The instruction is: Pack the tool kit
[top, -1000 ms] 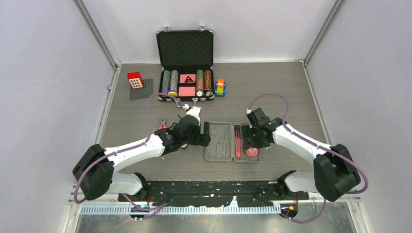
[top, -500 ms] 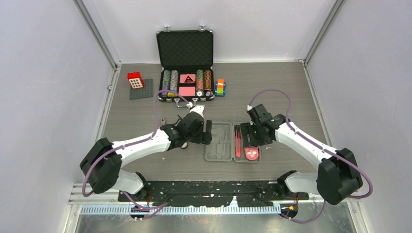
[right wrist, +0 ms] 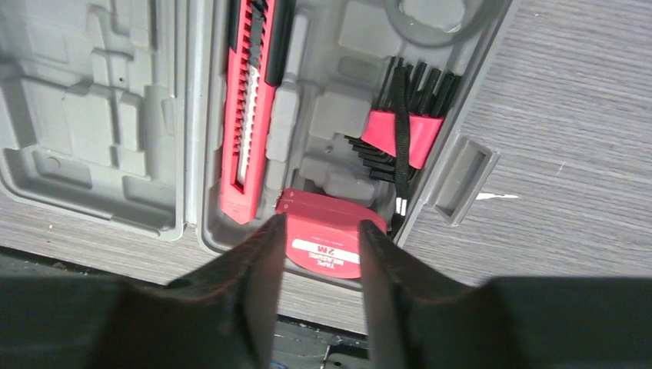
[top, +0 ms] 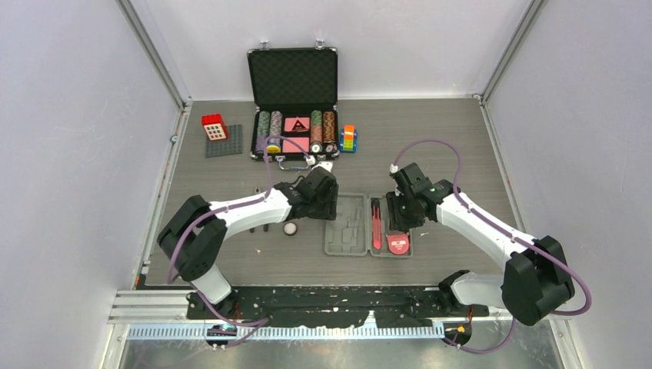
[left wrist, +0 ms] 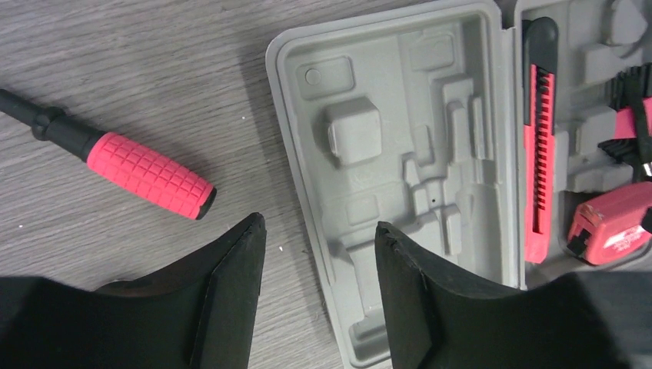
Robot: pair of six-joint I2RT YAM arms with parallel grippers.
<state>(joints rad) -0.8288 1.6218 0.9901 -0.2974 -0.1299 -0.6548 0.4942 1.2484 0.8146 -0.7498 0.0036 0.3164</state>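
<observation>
The grey tool case (top: 346, 231) lies open and flat mid-table. Its right half holds a red knife (top: 376, 223) and a red tape measure (top: 398, 244). My left gripper (top: 328, 206) is open and empty, its jaws either side of the case's left edge (left wrist: 307, 231). A red-handled screwdriver (left wrist: 150, 175) lies on the table left of the case; my left arm hides it from the top camera. My right gripper (top: 398, 219) is open just above the tape measure (right wrist: 327, 242). The knife (right wrist: 250, 131) and a red-sleeved hex key set (right wrist: 400, 131) sit beside it.
A black metal-edged case with poker chips (top: 295, 123) stands open at the back. A red brick block on a grey plate (top: 219, 134) is at the back left, and a coloured block (top: 349, 137) is right of the chip case. A small round pale object (top: 290, 228) lies left of the tool case.
My left arm has swung back and right, lowering its gripper by the case's left edge and uncovering the small round object. My right gripper has edged slightly up from the tape measure.
</observation>
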